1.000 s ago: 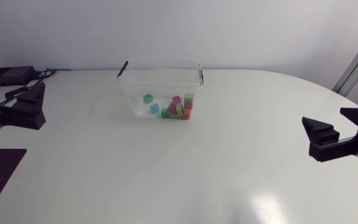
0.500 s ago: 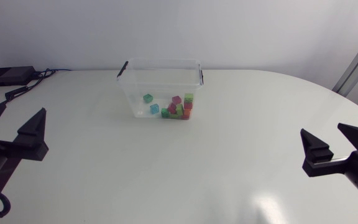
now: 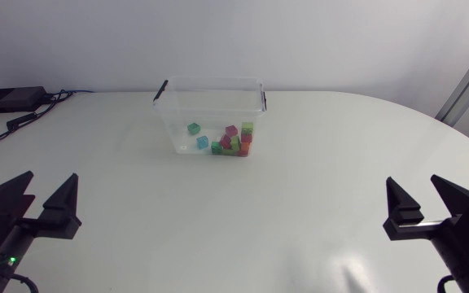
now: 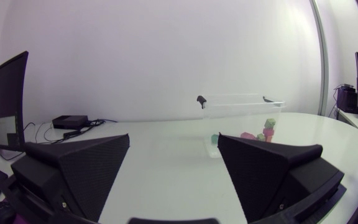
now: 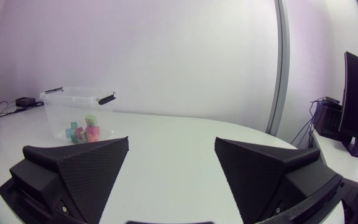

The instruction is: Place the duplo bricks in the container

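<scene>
Inside the clear container [image 3: 210, 85] the duplo bricks [image 3: 233, 142] lie on the floor of the box. Pink, red, green and yellow-green ones are heaped toward the end nearer my right arm, and a teal one and a blue one sit a little apart from the heap. The container stands upright with no lid on it, toward the far side of the white tabletop [image 3: 243, 216].

None of the three views shows a brick on the tabletop outside the box, so I judge the placing finished. As far as the pictures show, nothing is left to pick up, though bricks buried in the heap cannot be counted.

A small black box [image 3: 10, 99] with cables sits at the far corner on my left side, well apart from the container.

At the near edge, the left gripper [image 3: 51, 181] hangs with its fingers spread wide and nothing between them. The right gripper [image 3: 414, 182] is likewise spread and empty. Both are well apart from the container, and each wrist view looks across bare tabletop toward it.
</scene>
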Controlling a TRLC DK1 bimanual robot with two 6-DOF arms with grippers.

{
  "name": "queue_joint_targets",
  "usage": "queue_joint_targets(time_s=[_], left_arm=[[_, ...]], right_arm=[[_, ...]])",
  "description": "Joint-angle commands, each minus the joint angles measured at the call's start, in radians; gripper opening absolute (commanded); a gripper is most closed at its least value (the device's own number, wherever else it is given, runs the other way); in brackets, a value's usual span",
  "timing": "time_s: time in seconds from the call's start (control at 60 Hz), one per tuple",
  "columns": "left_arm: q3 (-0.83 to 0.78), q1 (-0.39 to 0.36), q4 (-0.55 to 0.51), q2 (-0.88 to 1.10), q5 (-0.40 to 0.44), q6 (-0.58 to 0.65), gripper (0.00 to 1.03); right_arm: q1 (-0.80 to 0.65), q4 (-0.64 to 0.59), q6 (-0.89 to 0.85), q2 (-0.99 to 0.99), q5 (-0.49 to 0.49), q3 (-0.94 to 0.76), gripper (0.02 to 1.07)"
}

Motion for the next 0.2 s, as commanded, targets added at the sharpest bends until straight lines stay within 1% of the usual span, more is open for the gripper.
queue_joint_targets(time_s=[0.0,0.183], left_arm=[[-0.043,0.006,-0.008,-0.034,0.008,-0.050,0.99],[-0.043,0.006,-0.008,-0.034,0.008,-0.050,0.99]], right_arm=[[-0.017,0.036,0.041,-0.028,-0.014,-0.051,1.02],[-0.017,0.036,0.041,-0.028,-0.014,-0.051,1.02]])
